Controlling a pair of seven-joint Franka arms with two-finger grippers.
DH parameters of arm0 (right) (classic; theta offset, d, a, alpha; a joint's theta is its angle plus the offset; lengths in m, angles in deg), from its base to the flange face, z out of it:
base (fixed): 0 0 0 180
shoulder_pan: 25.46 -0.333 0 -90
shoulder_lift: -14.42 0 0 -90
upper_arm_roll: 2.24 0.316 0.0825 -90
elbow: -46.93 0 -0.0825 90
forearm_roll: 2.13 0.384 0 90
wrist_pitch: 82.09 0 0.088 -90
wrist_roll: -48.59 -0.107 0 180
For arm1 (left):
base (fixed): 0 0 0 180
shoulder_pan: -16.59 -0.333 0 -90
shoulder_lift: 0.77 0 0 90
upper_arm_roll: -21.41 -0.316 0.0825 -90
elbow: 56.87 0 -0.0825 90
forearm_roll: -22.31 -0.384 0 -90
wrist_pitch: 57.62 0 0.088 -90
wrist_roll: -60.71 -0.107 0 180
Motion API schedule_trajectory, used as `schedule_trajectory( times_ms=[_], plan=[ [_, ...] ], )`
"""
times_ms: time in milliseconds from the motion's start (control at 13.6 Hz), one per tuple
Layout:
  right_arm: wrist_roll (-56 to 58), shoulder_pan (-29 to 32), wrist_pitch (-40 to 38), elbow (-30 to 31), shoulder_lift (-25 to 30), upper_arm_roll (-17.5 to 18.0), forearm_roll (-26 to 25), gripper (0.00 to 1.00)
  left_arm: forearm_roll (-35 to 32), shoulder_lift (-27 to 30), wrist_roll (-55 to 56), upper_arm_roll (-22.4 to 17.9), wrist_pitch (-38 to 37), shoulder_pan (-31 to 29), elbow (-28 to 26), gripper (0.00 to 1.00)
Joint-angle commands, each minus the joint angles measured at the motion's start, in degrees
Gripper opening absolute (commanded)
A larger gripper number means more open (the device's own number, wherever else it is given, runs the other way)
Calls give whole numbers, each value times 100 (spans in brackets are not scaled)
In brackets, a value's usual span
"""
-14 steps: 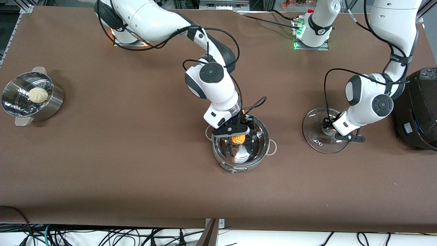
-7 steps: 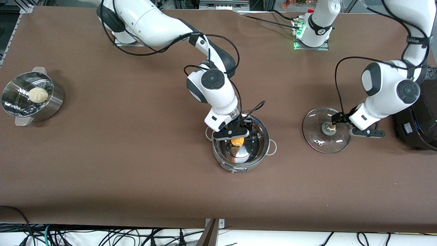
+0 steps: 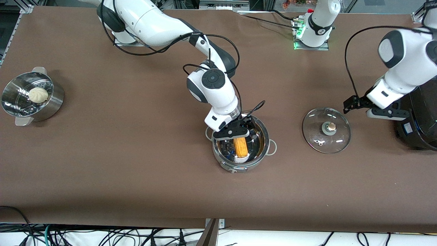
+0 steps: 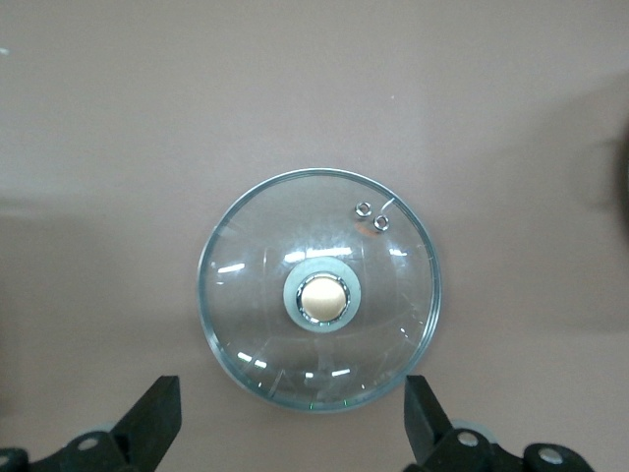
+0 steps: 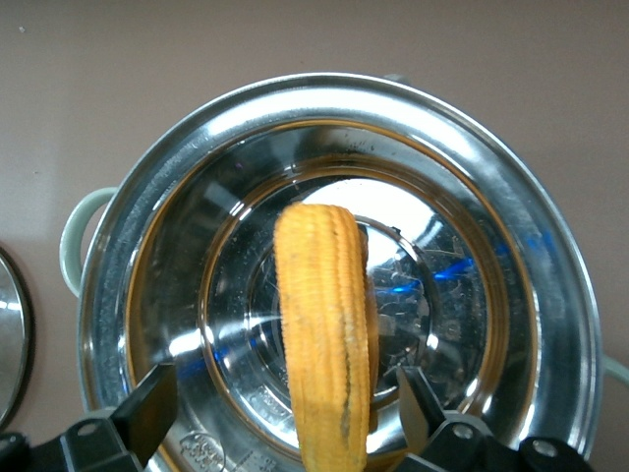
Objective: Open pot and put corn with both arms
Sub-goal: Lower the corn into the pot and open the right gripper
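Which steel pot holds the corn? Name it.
The pot under the right hand, with the corn lying in it. The steamer pot at the right arm's end of the table holds only a white bun.

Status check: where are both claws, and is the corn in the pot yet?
Right claw open over pot. Corn in pot, released. Left claw open, empty, up beside lid on table. Nothing in the way.
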Motion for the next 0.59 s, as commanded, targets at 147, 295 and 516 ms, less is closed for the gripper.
schedule_trajectory(
  times_ms=[147, 295, 516],
  plan=[
    [105, 416, -1067, -116, 658, -3, -20, 100, -155, 263, 25, -19, -1607, -184, 1095, 100],
    [105, 496, -1593, -116, 869, -47, -81, 100, -409, 263, 33, -19, -2231, -184, 1631, 100],
    [664, 820, -2287, -107, 1177, -188, -20, 100, -480, 263, 51, 7, -3066, -184, 2265, 100]
  ],
)
